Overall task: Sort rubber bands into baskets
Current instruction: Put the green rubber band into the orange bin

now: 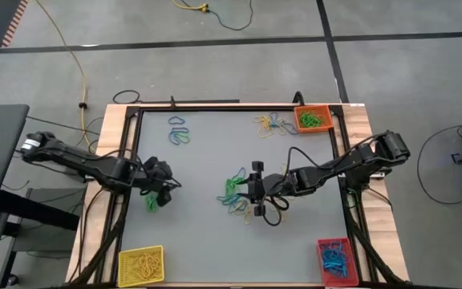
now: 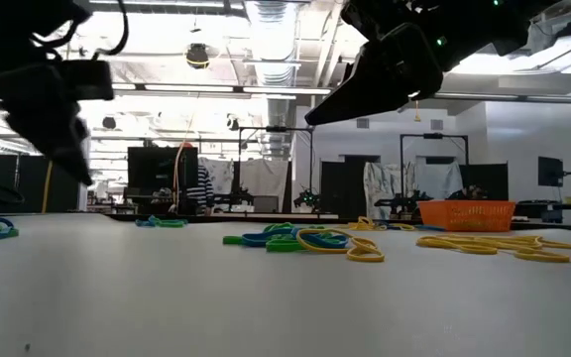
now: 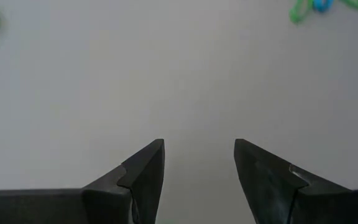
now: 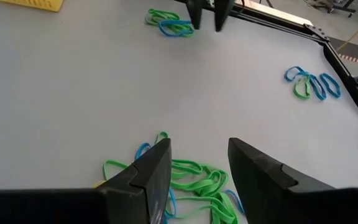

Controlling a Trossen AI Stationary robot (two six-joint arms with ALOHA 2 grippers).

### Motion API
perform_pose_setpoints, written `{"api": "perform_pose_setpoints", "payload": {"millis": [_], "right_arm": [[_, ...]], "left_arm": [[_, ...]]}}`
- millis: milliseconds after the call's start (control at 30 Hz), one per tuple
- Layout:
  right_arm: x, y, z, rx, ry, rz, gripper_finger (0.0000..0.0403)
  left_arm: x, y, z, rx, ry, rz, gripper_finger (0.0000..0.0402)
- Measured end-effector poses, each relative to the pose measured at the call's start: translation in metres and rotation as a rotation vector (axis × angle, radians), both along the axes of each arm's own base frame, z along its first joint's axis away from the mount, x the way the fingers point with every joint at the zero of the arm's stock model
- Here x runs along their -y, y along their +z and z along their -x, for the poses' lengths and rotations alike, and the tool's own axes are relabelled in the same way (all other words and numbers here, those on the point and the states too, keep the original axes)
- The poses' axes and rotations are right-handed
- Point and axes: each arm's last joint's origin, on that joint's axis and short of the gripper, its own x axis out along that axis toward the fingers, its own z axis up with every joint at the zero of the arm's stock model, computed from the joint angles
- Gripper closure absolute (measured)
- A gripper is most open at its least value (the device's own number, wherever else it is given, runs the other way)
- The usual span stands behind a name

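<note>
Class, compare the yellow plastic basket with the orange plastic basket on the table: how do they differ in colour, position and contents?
The yellow plastic basket sits at the table's near-left corner in the high view; the orange plastic basket sits at the far-right corner. The yellow one holds yellow rubber bands, the orange one green rubber bands. Both are small, low-walled rectangular trays, and neither is touched by a pincer.

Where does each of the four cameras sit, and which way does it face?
High view: overhead, looking straight down; both arms, three baskets.
Low view: tabletop height, level across the table; arms show dark above.
Left wrist view: on the left arm, facing bare table past the open left end effector.
Right wrist view: past the open right end effector at the central rubber bands.
Shared by the high and low views: the orange basket.
</note>
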Motion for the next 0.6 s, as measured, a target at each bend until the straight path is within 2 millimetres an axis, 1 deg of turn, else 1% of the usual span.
{"api": "perform_pose_setpoints", "payload": {"millis": [167, 300, 500, 600], "right_arm": [[0.000, 0.000, 0.000, 0.000, 0.000, 0.000, 0.0214], [0.000, 0.000, 0.000, 0.000, 0.000, -0.001, 0.0214], [0.000, 0.000, 0.000, 0.001, 0.000, -0.001, 0.0214], [0.000, 0.000, 0.000, 0.001, 0.000, -0.001, 0.0214]], "left_arm": [[-0.001, -0.002, 0.016, -0.110, 0.050, 0.099, 0.0216], [-0.001, -0.005, 0.023, -0.194, 0.064, 0.156, 0.0216], [-0.003, -0.011, 0.030, -0.316, 0.144, 0.144, 0.0216], [-0.003, -0.014, 0.029, -0.340, 0.177, 0.127, 0.0216]]}}
